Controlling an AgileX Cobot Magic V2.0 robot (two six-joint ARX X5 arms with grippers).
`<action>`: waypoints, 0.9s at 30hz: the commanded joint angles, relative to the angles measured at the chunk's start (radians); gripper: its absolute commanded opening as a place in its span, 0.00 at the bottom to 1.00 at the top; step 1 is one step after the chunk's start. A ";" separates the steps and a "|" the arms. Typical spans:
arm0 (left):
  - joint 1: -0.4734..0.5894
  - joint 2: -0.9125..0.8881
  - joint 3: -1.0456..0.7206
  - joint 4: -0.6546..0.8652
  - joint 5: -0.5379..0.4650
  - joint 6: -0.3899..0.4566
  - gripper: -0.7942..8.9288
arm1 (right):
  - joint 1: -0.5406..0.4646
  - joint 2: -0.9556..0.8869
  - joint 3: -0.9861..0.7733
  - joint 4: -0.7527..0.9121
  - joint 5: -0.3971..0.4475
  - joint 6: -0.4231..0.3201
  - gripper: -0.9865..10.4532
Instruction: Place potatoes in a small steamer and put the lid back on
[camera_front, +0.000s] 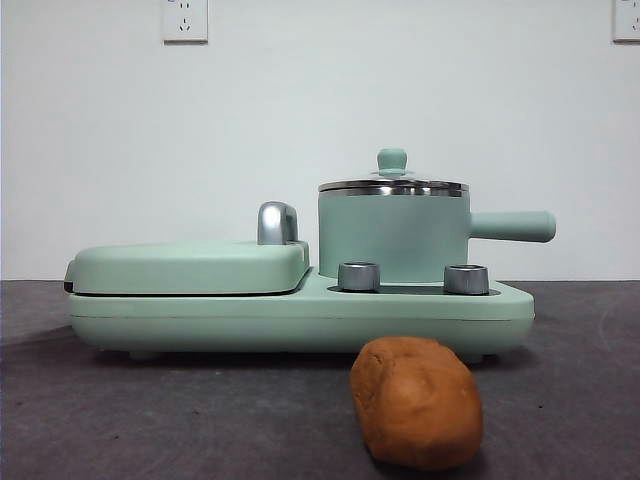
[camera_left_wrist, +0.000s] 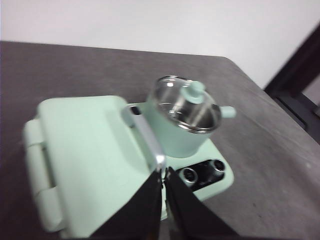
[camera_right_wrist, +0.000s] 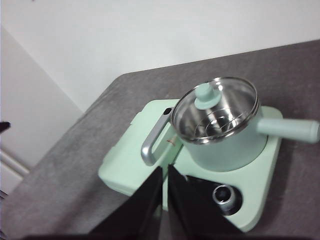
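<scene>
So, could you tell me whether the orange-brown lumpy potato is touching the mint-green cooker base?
Apart. In the front view the potato lies on the dark table, nearer the camera, and its top only hides a bit of the lower edge of the cooker base.

We see open desk around the potato; above the steamer, only its seated lid bars the way, griddle handle alongside.

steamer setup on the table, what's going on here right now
Nothing is being handled yet. The small steamer sits on the mint cooker base with the glass lid still on it. The potato lies on the table in front of the base. The left end effector and right end effector both hover above the cooker, jaws shut and empty.
</scene>
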 joint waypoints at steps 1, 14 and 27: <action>-0.006 0.026 0.026 0.028 0.013 0.034 0.11 | -0.001 0.015 0.023 0.009 -0.003 -0.054 0.10; -0.021 0.150 0.026 0.082 0.013 -0.001 0.38 | -0.001 0.048 0.023 -0.058 0.006 -0.060 0.38; -0.253 0.439 0.269 0.084 0.017 -0.008 0.53 | 0.000 0.048 0.023 -0.061 0.004 -0.060 0.57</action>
